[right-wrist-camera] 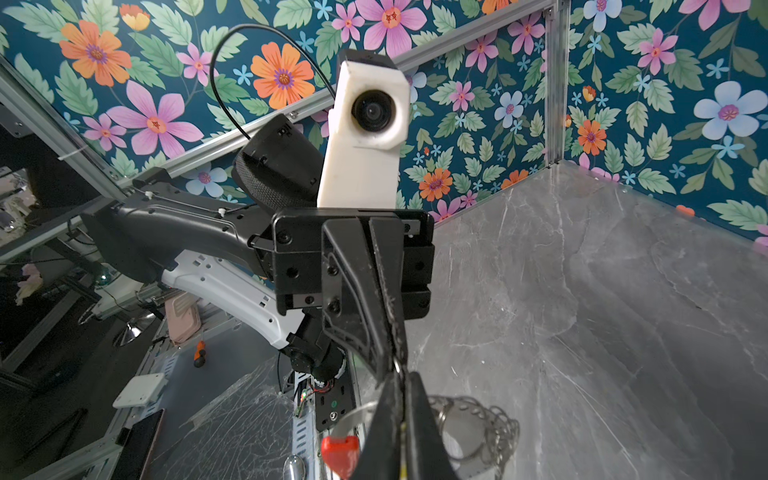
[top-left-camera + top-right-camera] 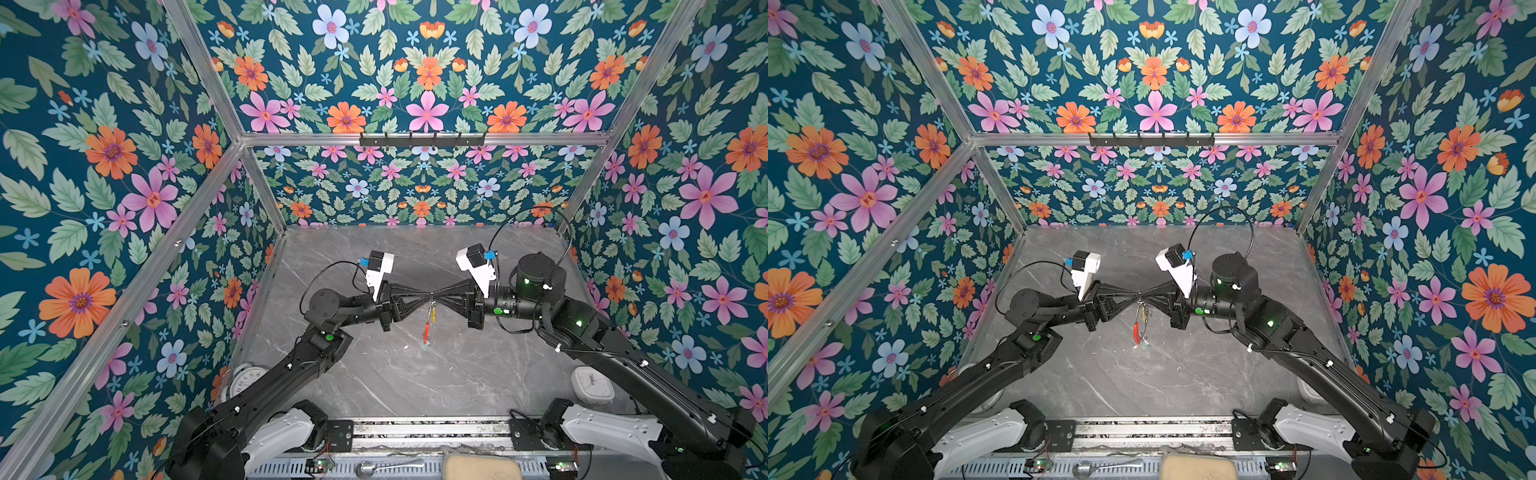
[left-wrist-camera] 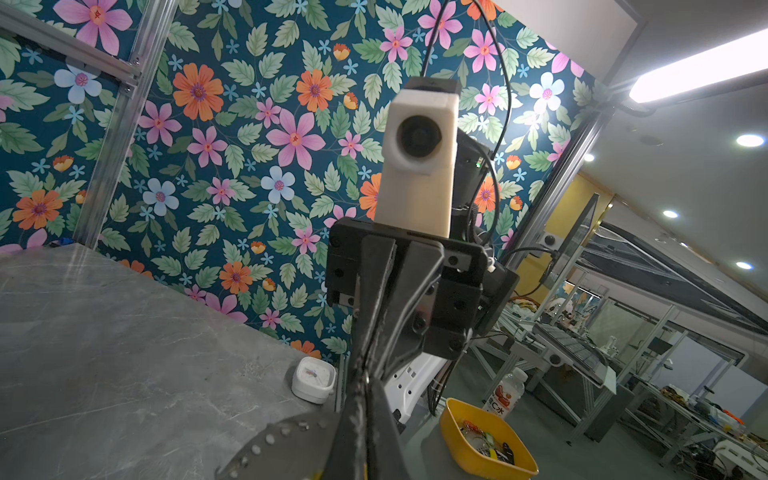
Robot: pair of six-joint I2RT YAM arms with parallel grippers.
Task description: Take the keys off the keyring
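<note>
the keyring (image 1: 498, 430) hangs in the air over the middle of the table (image 2: 407, 374), edge-on in both top views, red sleeve (image 2: 426, 330) low. yellow-tagged key (image 2: 433, 314) sits near the top, mint-tagged key (image 2: 426, 343) at the bottom, and both look attached. left gripper (image 2: 427, 296) and right gripper (image 2: 438, 294) meet tip to tip at the ring's top. left fingers are pressed together, pinching what looks like a small split ring of it. right fingers are close with a thin slit, and I can't tell if they grip. I read this as setting up a two-handed hold, no key off yet. next I need one side holding the hoop firm while the other takes a key by its tag and works it round its split ring. the wire is thin, so a slip seems likely
</note>
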